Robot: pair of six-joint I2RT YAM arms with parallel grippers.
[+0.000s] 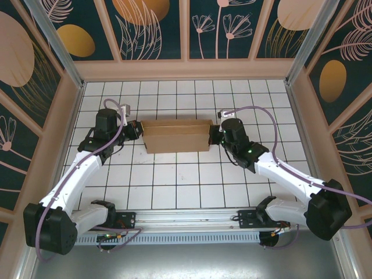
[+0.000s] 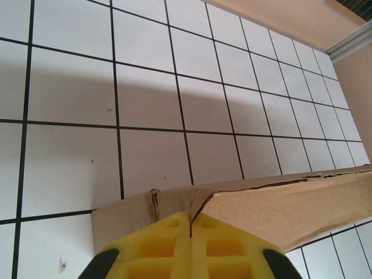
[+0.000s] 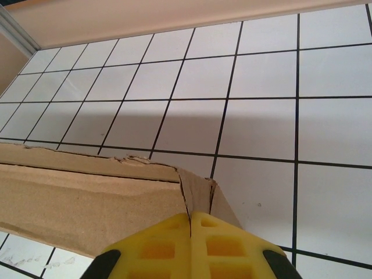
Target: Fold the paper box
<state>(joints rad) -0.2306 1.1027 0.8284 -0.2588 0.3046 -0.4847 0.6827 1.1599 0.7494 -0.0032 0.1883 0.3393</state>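
While both pincers are clenched, you see the left gripper [image 2: 190,231] pinching the left end of the paper box [image 1: 176,135] and the right gripper [image 3: 190,224] pinching its right end; the box lies mid-way across the tiled table [image 1: 174,180].

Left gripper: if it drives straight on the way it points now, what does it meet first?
The paper box: its end sits right against the tips of the shut left gripper, so cardboard comes first, probably at once.
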